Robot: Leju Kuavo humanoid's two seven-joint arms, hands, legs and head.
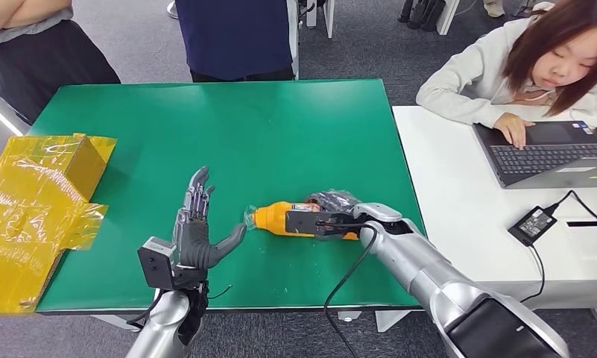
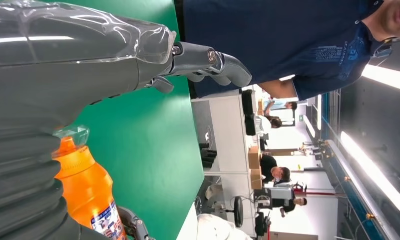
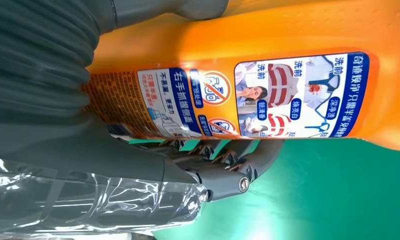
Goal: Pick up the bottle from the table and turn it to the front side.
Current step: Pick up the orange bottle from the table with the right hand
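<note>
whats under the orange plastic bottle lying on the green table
The orange plastic bottle lies on its side on the green table mat. The right hand grips its body, dark fingers curling beneath it. The contact patch under the bottle is hidden.

The left silver arm enters the head view from below, forearm raised. The left hand [image 1: 196,231] is held upright above the green table surface [image 1: 206,134], palm facing toward the robot's right, dark fingers [image 1: 198,190] extended and apart, thumb angled outward to the right. It holds nothing and touches nothing. In the left wrist view the left hand's grey fingers extend.

The right silver arm reaches in from the lower right, forearm angled toward the table centre. The right hand [image 1: 332,212] grips the orange plastic bottle with the printed label [image 1: 280,218], which lies on its side. In the right wrist view, dark fingers [image 3: 222,155] curl under the bottle body.
</note>
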